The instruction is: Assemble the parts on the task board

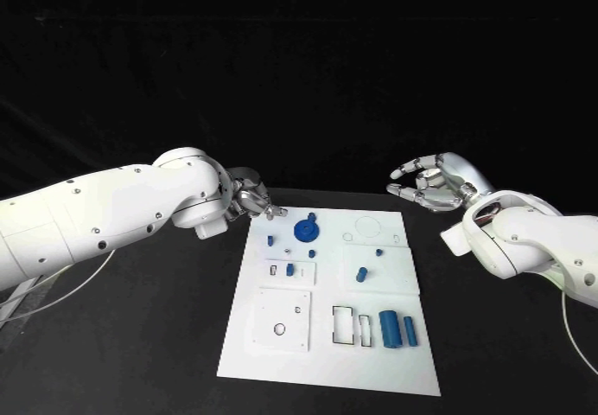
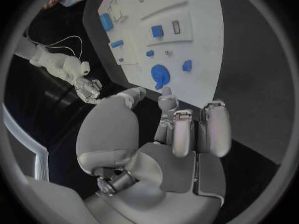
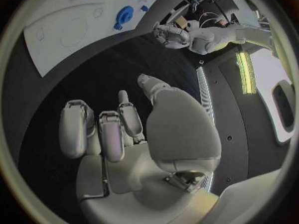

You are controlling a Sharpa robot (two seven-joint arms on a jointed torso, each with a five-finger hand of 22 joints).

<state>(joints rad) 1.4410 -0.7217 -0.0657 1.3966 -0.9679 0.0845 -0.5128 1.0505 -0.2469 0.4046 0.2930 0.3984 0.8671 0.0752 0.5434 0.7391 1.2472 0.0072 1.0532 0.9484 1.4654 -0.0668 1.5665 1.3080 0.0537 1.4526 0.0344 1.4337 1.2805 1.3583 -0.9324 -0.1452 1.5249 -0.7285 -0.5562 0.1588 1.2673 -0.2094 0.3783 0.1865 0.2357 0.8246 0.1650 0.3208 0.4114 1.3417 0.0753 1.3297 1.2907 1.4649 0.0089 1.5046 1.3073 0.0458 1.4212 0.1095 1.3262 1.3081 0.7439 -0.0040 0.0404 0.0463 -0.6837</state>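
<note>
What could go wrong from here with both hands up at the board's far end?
The left hand hangs at the board's far left corner, close to the round blue part; dropping in, it might knock it. The right hand, holding nothing, would cross loose blue parts to reach the two cylinders.

A black tabletop (image 1: 149,346) carries one thing directly — the white task board (image 1: 336,363), lying flat between the left hand (image 1: 253,201) and right hand (image 1: 432,183).

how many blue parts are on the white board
8 visible: round disc, small peg, block, mid piece, two cylinders, two tiny pieces. Smaller ones may escape notice.
</note>
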